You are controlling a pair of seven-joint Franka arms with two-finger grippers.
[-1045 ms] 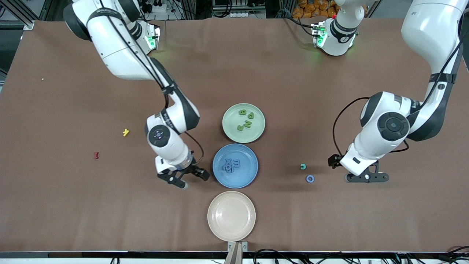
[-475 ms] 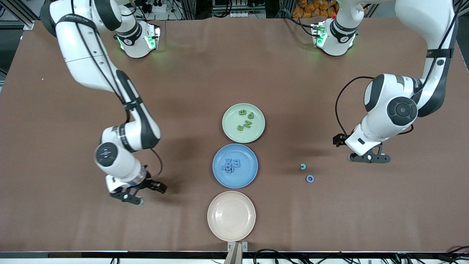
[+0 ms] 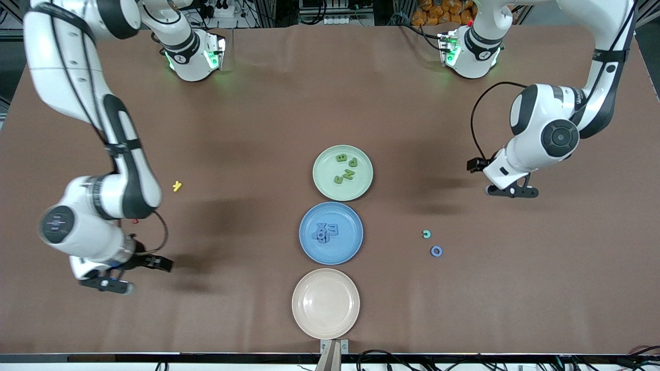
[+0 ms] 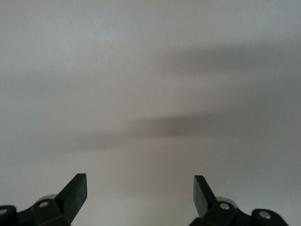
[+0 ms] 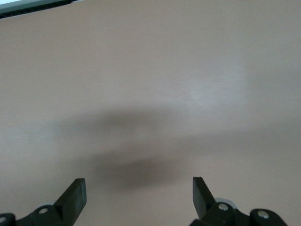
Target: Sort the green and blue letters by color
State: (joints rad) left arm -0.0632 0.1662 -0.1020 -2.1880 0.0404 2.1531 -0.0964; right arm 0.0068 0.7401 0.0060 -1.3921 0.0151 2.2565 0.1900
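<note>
Lying sorted: green letters (image 3: pixel 345 168) on green plate (image 3: pixel 326 188), blue letters (image 3: pixel 326 232) on blue plate (image 3: pixel 346 250); left gripper (image 3: pixel 511 191), right gripper (image 3: pixel 109 284) over bare table (image 3: pixel 258 129), jaws apart, seemingly empty.

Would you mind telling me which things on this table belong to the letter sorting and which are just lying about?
Part of the job:
- green letters, in the green plate
- blue letters, in the blue plate

Just lying about:
- yellow letter
- beige plate, nearest the front camera
- teal ring and blue ring, toward the left arm's end
</note>
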